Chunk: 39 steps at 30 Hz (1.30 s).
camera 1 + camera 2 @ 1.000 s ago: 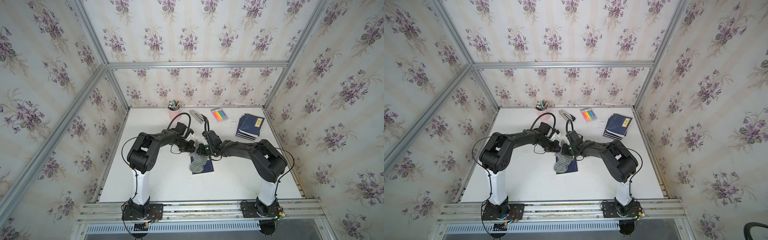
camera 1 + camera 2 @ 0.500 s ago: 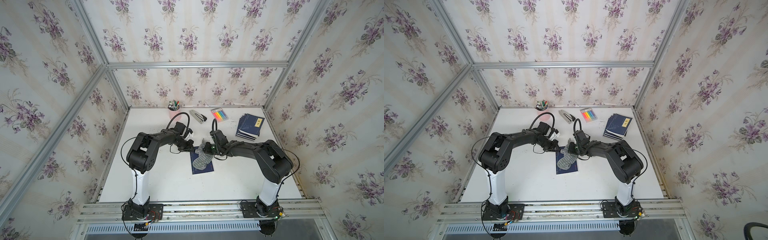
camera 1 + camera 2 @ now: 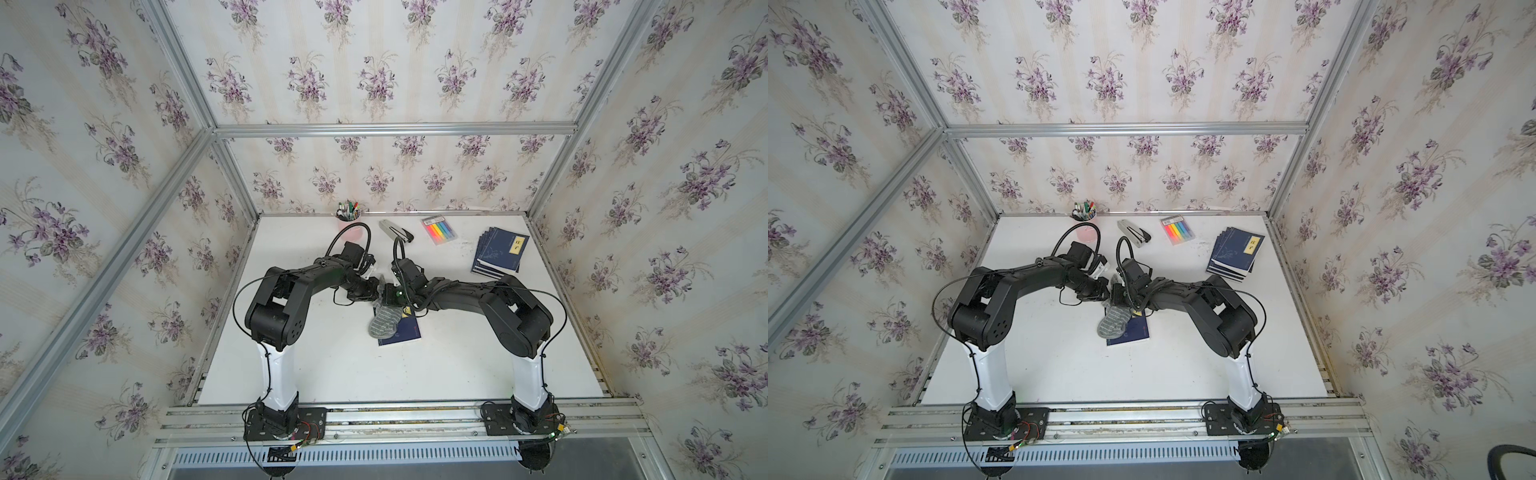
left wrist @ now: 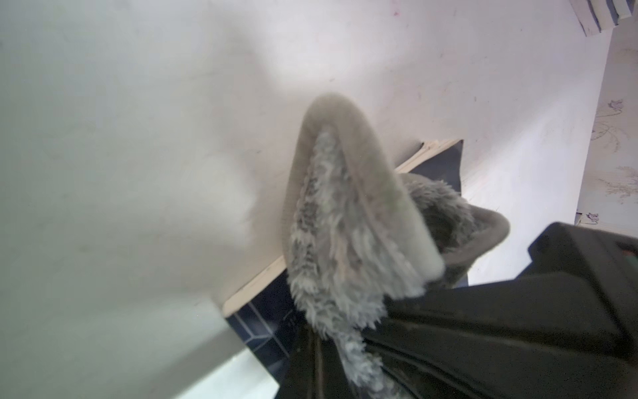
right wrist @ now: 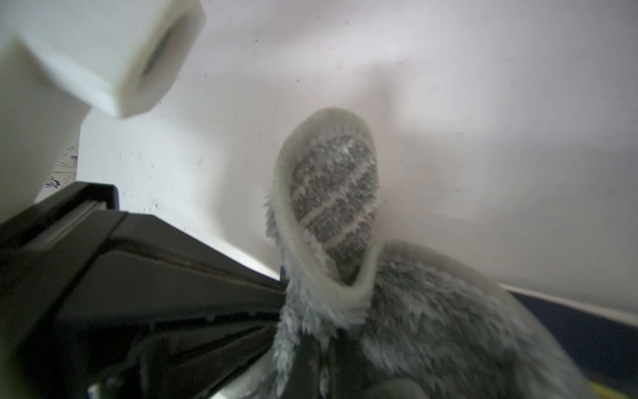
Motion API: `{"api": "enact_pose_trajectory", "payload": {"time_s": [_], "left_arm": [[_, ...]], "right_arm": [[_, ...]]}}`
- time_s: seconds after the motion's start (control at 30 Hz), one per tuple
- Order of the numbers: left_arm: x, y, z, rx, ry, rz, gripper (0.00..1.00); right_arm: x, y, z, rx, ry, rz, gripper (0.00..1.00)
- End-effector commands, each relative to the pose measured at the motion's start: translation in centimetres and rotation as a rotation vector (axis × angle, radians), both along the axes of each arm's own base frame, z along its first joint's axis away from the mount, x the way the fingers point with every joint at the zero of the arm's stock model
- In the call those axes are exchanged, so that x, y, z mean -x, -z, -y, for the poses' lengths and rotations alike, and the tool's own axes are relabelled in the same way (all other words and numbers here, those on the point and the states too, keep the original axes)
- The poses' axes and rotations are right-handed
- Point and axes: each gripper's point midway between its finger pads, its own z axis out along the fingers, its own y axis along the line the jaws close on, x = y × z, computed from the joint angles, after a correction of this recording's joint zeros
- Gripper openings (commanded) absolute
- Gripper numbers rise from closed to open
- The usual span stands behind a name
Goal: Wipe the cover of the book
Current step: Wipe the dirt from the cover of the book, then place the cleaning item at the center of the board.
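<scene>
– Grey fluffy cloth point(image 3: 384, 324), item one. Location?
– Centre of the white desk point(image 3: 332, 365). It is draped over the 9 o'clock half of the dark blue book point(image 3: 406, 332), and its loose end overhangs the book's 9 o'clock edge. The book lies flat, cover up.
– Fingers?
– Left fingers point(image 4: 303, 373) and right fingers point(image 5: 307, 366): each pair is pressed together on a bunched end of the cloth, above the book's 12 o'clock edge. The two wrist heads are nearly touching.
– Obscured or unclear?
– In both top views the wrists cover the fingertips and the book's far edge, and only a scrap of yellow label shows. Both wrist views have cloth across the middle, so the book appears only as slivers of cover and page edge. I cannot tell whether the fingers touch the cover.
– Arm pose?
– Left arm point(image 3: 291, 291): elbow raised, forearm reaching toward 3 o'clock and dipping to the desk. Right arm point(image 3: 498, 299): mirrored, reaching toward 9 o'clock.
– Other stock?
– Pen cup point(image 3: 348, 212) at 11 o'clock, stapler point(image 3: 397, 230) at 12, highlighter pack point(image 3: 439, 229) at 1. A stack of blue books point(image 3: 500, 251) sits at 2, well apart, and is cut off at a corner of the left wrist view.
</scene>
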Motion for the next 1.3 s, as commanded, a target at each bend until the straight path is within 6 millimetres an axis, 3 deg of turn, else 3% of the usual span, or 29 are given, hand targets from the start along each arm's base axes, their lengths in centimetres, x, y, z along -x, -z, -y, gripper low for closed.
{"api": "enact_pose_trajectory", "payload": {"time_s": [0.0,0.23,0.37,0.5,0.7,0.8,0.9,1.1,1.27], "left_arm": [[0.7,1.6,-2.2,-0.123,-0.024,-0.021,0.0],[0.6,1.4,-2.8,-0.138,-0.036,-0.007,0.0],[0.6,1.6,-2.8,-0.14,-0.034,-0.014,0.0],[0.6,1.8,-2.7,-0.137,-0.03,-0.021,0.0],[0.6,1.8,-2.8,-0.141,-0.033,-0.021,0.0],[0.6,2.0,-2.9,-0.144,-0.036,-0.024,0.0],[0.6,2.1,-2.9,-0.143,-0.035,-0.026,0.0],[0.6,2.2,-2.9,-0.146,-0.036,-0.028,0.0],[0.5,2.2,-2.9,-0.144,-0.037,-0.027,0.0]], "right_arm": [[2.0,1.2,0.8,-0.004,-0.029,-0.092,0.0],[1.0,1.4,5.8,0.027,0.079,-0.084,0.0],[0.6,1.2,6.8,0.052,0.1,-0.069,0.0],[0.9,0.8,5.2,0.03,0.059,-0.074,0.0],[2.6,0.7,-0.3,-0.016,-0.067,-0.093,0.0],[2.6,1.3,-0.1,-0.019,-0.052,-0.104,0.0],[2.1,1.6,2.2,-0.027,-0.001,-0.117,0.0],[1.2,2.0,9.9,0.007,0.138,-0.124,0.0],[0.3,0.6,15.2,0.065,0.217,-0.077,0.0]]}}
